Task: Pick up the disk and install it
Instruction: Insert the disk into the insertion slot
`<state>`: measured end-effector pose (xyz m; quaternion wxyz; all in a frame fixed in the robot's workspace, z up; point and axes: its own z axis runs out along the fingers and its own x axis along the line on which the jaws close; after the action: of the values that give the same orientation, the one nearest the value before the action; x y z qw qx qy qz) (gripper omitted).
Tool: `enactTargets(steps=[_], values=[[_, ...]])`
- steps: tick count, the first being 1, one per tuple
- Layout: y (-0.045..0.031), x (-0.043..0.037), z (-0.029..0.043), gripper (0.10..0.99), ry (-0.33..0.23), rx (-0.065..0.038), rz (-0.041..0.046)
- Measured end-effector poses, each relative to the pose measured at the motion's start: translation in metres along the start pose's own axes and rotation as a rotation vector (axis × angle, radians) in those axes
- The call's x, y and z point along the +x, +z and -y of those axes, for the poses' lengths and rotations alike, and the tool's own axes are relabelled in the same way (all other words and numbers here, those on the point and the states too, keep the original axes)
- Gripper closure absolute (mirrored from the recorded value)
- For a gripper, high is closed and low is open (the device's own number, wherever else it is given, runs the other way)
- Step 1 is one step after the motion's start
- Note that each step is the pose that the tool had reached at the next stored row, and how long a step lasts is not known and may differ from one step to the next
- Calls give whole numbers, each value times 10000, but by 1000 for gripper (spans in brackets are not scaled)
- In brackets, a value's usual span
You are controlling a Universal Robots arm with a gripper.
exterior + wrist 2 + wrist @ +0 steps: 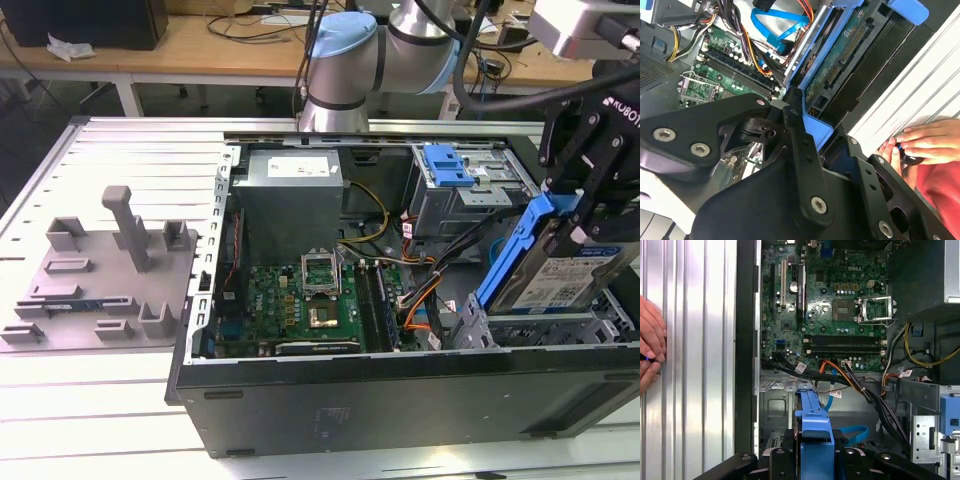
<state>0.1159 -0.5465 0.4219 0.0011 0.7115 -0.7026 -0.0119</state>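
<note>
Now my gripper (578, 212), jaws closed on the disk (560, 275), holds it tilted over the drive bay (466, 325) at the exterior view's right: lifted, not yet seated.

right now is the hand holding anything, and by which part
The hand is shut on the disk, gripping the upper end of its blue carrier bracket; the disk is held tilted.

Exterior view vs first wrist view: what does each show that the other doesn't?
Exterior view: grey fixture plate at the exterior view's left; the disk showing its labelled face, tilted at the drive cage. First wrist view: a hand on the ribbed table. Shared: the motherboard and the disk's blue carrier.
</note>
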Motion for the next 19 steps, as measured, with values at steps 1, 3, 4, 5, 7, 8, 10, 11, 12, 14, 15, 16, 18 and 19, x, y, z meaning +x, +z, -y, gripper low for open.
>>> enactTargets(steps=[1,3,4,5,7,8,10,11,12,14,15,16,18,19], values=[[9,1,0,722,0,0,0],[27,2,0,722,0,0,-1],[42,3,1,722,0,0,-1],[59,4,1,722,0,0,1],[81,6,1,722,1,0,0],[95,8,1,722,0,0,0],[123,11,2,722,0,0,0],[131,13,2,722,0,0,-1],[140,14,2,722,0,0,-1],[168,19,3,722,0,0,0],[187,22,3,722,0,0,0],[201,24,3,722,0,-1,0],[224,31,4,710,0,1,-3],[226,32,4,651,0,-1,-3]])
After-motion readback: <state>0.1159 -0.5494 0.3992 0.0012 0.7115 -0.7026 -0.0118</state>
